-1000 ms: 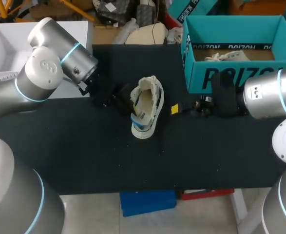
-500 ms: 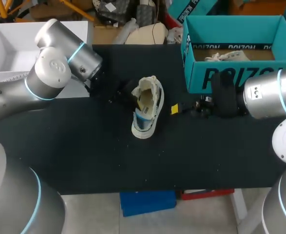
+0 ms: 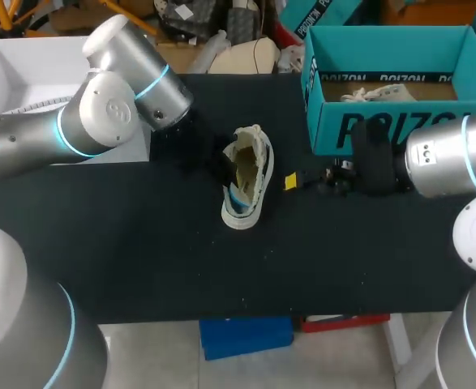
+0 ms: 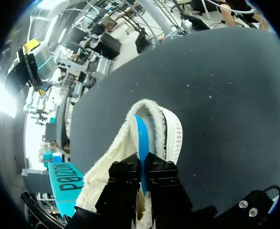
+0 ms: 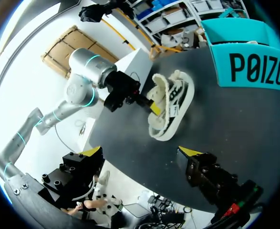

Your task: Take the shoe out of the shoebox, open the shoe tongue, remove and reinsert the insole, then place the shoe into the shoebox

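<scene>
My left pincer [image 4: 143, 168] is clenched on the blue insole [image 4: 140, 136] inside the white shoe [image 3: 246, 185], which lies at the middle of the tabletop [image 3: 140, 243]. My right pincer [image 5: 140, 151] hangs released to the shoe's right, near the teal shoebox [image 3: 383, 126].

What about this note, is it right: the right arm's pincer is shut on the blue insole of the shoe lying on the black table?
Wrong arm: the left pincer is shut on the blue insole of the shoe lying on the black table, as the left wrist view shows. The right pincer stands open, apart from the shoe.
</scene>
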`<state>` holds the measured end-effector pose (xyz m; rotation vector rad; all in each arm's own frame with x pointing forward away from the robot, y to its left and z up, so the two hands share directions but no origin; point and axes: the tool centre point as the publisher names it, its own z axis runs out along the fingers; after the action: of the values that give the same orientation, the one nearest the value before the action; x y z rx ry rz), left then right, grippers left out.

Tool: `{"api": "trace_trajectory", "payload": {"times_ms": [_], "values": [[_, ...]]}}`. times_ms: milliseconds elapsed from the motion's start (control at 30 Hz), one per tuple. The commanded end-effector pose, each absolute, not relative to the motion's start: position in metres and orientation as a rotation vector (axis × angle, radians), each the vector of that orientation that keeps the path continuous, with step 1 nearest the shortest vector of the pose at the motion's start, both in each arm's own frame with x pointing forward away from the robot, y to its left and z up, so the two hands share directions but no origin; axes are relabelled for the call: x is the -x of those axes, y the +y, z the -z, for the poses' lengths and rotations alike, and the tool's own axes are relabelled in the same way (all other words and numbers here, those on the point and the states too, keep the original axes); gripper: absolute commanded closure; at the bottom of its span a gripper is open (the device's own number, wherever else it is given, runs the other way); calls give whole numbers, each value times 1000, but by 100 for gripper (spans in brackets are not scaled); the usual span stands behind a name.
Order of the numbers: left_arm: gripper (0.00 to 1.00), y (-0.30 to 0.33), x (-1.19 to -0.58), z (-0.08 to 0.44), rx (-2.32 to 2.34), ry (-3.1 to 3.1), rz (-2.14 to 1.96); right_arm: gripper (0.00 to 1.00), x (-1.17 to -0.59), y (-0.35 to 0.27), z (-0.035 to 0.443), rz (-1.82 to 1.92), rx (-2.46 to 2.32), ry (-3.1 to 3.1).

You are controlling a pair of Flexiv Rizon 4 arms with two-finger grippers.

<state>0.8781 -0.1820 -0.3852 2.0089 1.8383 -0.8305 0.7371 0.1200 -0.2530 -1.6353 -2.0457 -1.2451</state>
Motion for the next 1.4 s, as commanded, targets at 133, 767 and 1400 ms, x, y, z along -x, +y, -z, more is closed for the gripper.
{"api": "trace_trajectory", "payload": {"times_ms": [133,767,1400], "values": [[100,-197,-879,391,-2219,1864,594,0,-737,121,253,1242,1639,-2047],[5,-176,-854,330,-2237,1861,647,0,-737,121,253,1242,1639,-2047],[100,-176,-846,388,-2390,1873,305,0,-737,121,253,1242,1639,-2047]]}}
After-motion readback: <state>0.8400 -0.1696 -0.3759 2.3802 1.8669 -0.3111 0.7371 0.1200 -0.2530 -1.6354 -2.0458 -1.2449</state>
